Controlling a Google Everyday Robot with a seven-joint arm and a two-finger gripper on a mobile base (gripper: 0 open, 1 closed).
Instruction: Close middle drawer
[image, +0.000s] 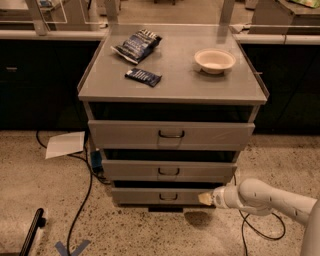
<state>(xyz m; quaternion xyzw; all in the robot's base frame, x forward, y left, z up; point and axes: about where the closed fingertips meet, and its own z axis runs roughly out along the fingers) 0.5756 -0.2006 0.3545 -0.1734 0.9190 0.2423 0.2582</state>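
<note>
The grey cabinet (172, 90) has three drawers stacked in its front. The middle drawer (130, 170) has a low grey front panel with a small dark loop handle (168, 172) at its centre and a dark gap above it. My gripper (204, 198) comes in from the right on a white arm (265, 197). Its tip is in front of the right part of the bottom drawer (140, 196), below the middle drawer's right end. It holds nothing.
The taller top drawer (125, 134) sits above. On the cabinet top lie a chip bag (137, 45), a small dark packet (143, 77) and a white bowl (214, 60). Cables (82, 200), a sheet of paper (65, 144) and blue tape (72, 247) are on the speckled floor at left.
</note>
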